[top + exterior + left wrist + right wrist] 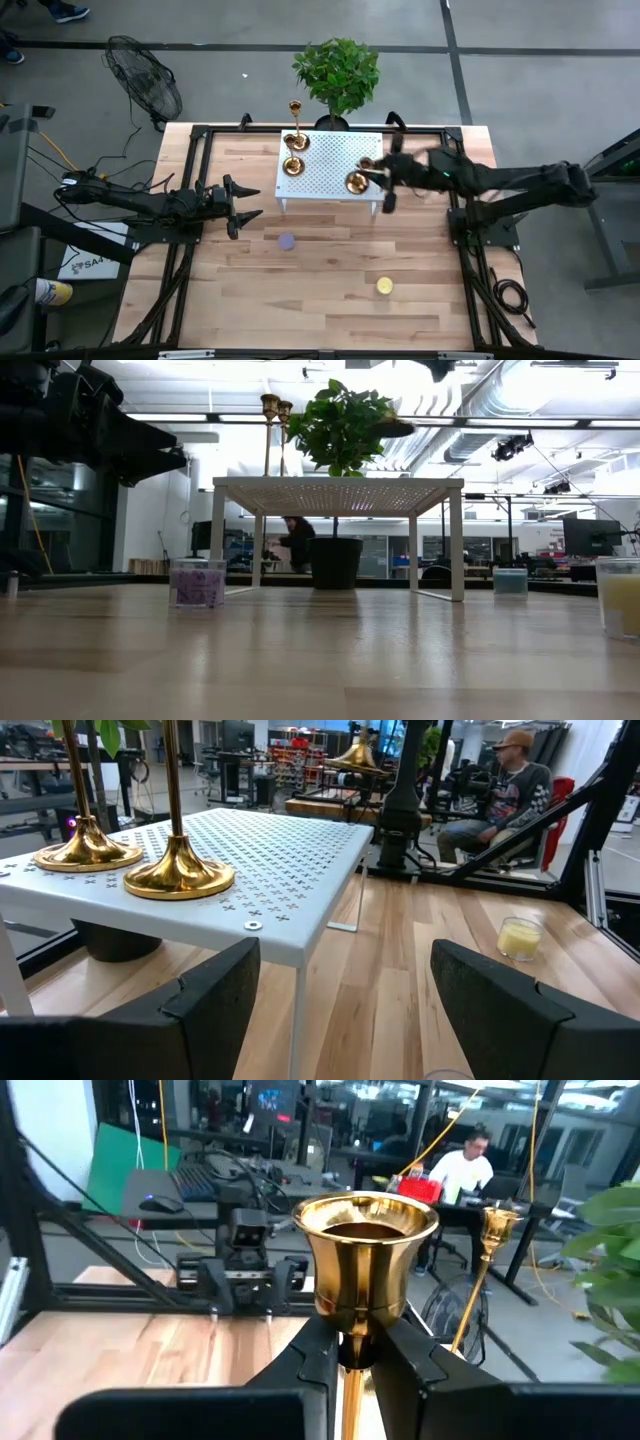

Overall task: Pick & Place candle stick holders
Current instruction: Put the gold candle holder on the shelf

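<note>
Right gripper (352,1355) fills the near field of the right wrist view, fingers pinched on the thin stem of a gold candle holder (365,1255). Its flared cup is upright and shiny. A second holder's cup (497,1223) shows farther off. Desks with monitors and a seated person (462,1172) are behind.

Left wrist view: left gripper (340,1005) with both dark fingers spread wide, nothing between them. Ahead is the white perforated stand (290,845), carrying two gold dish bases (178,875) (85,850) with stems rising out of frame. A yellow candle jar (519,937) sits on the wood beyond.

High view: left gripper (248,203) hovers over the table (330,290), near the stand's left edge. Right gripper (380,182) is at the stand's right edge with the held holder (357,181) over the stand's surface. Two more holders (294,165) (297,140) stand on its left side, a potted plant (337,72) behind it. Purple candle (287,241) and yellow candle (384,285) sit apart on the wood.

Low view: purple candle jar (197,582) at left, stand legs behind it, two holder tops (270,402) visible above the stand, plant pot (334,563) under it.
</note>
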